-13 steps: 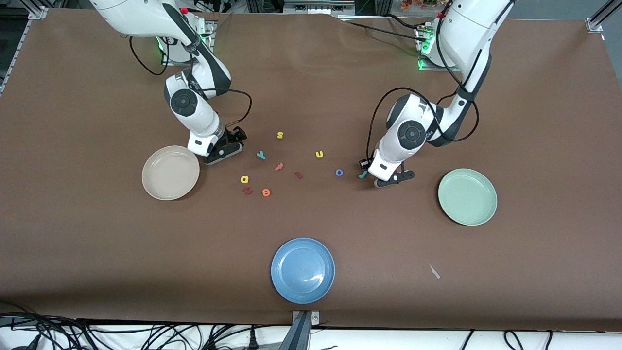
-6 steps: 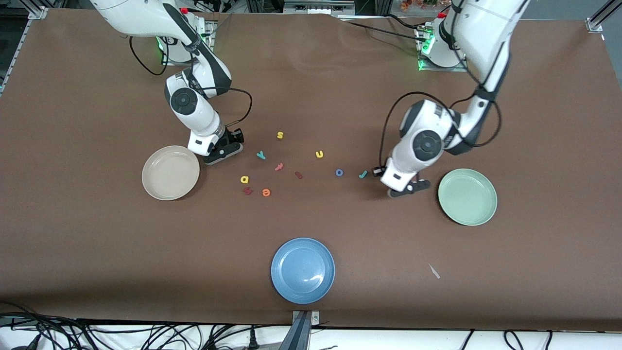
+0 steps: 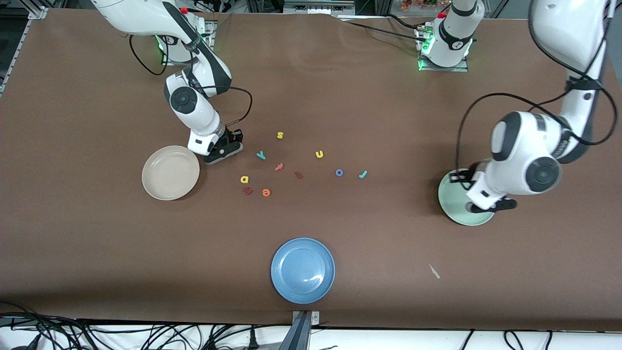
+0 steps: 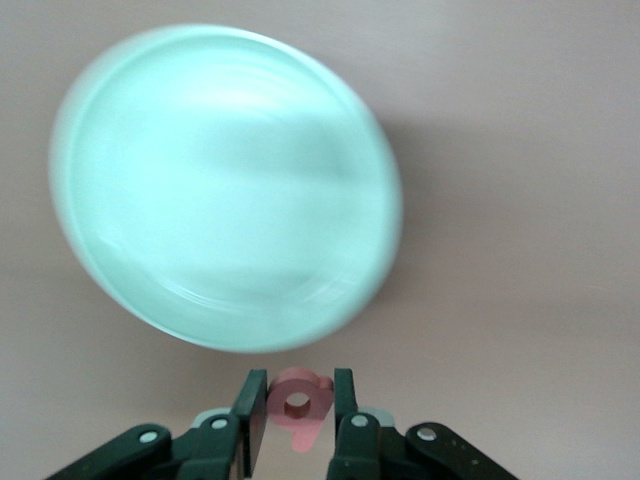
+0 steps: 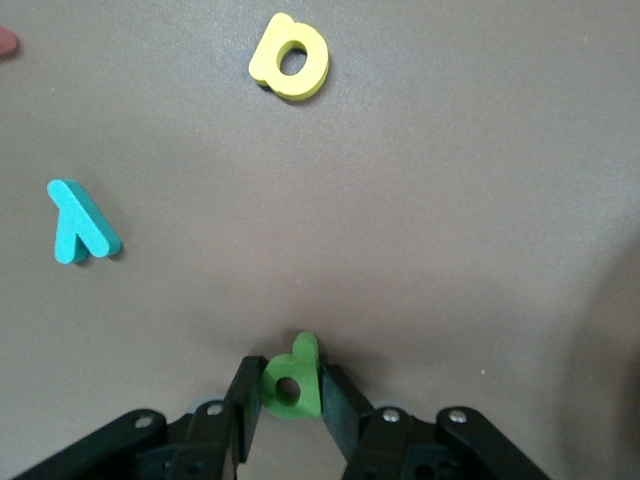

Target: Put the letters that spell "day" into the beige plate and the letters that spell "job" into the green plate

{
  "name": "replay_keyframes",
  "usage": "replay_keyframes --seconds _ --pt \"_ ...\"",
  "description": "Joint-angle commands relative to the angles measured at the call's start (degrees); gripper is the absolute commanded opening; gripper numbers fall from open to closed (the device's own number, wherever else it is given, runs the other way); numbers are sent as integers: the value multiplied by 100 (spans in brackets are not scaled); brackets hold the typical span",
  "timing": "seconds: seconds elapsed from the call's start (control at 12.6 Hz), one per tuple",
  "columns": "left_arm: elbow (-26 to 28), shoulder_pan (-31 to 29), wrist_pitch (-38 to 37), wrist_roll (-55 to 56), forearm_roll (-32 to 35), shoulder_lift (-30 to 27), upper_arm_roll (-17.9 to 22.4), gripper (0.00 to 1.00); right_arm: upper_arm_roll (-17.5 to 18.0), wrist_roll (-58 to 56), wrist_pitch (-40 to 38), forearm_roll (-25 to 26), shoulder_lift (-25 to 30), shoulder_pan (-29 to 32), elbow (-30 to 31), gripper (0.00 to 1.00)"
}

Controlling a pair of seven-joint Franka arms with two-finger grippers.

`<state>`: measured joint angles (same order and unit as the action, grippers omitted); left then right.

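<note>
Foam letters lie loose mid-table: teal y (image 3: 261,155), yellow a (image 3: 244,179), blue o (image 3: 339,172), teal j (image 3: 362,174). Left gripper (image 4: 297,412), over the green plate (image 3: 449,197), pinches the pink b (image 4: 301,400). Right gripper (image 5: 290,400), beside the beige plate (image 3: 170,172), clamps the green d (image 5: 291,379), seemingly at table level.

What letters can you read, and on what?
"s": yellow s
"u": yellow u
"a": yellow a
"y": teal y
"j": teal j
"o": blue o
"e": orange e
"d": green d, right gripper, beside beige plate
"b": pink b, left gripper, over green plate
Dark red letters: unreadable.
</note>
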<state>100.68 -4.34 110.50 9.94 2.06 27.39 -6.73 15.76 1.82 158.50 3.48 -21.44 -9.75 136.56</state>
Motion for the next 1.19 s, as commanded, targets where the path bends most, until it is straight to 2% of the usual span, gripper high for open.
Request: replay_keyframes --seconds 0.0,0.08,0.16,0.24,0.32,0.4,0.56,0.71,0.79,0.87,0.95,1.11 --pt "-40 -164 654 -300 268 502 -75 23 14 -155 -396 74 437 121 3 13" --pt "-40 -181 848 -282 408 669 -75 25 14 -391 -886 65 639 296 -120 12" --pt "-40 -182 990 -265 435 775 -75 30 14 -750 -1274 56 772 585 -234 12" --pt "-48 -173 1052 -247 436 802 -75 46 14 -1223 -1400 47 895 866 -270 12" --pt "-49 -190 1035 -247 384 759 -83 82 6 -1724 -1436 30 966 1069 -296 13" --pt "-49 -190 974 -221 374 706 -92 100 -20 -2138 -1480 21 967 1263 -340 13" --pt "-57 -112 816 163 330 400 -223 100 -56 -2850 -1489 82 958 1536 -454 13" --pt "-57 -120 631 1224 7 232 -757 100 -196 -3344 -1480 74 888 1712 -472 16" --pt "-57 -111 639 1900 -38 240 -1073 100 -214 -3381 -1463 74 818 1774 -472 27" --pt "-57 -76 674 2576 -21 284 -1398 100 -231 -3390 -1436 74 800 1818 -472 44" --pt "-57 89 735 3105 -21 319 -1558 100 -240 -3381 -1427 74 791 1818 -472 61" --pt "-49 651 1277 4116 -13 511 -1560 99 -232 -3311 -1436 65 800 1827 -481 72"
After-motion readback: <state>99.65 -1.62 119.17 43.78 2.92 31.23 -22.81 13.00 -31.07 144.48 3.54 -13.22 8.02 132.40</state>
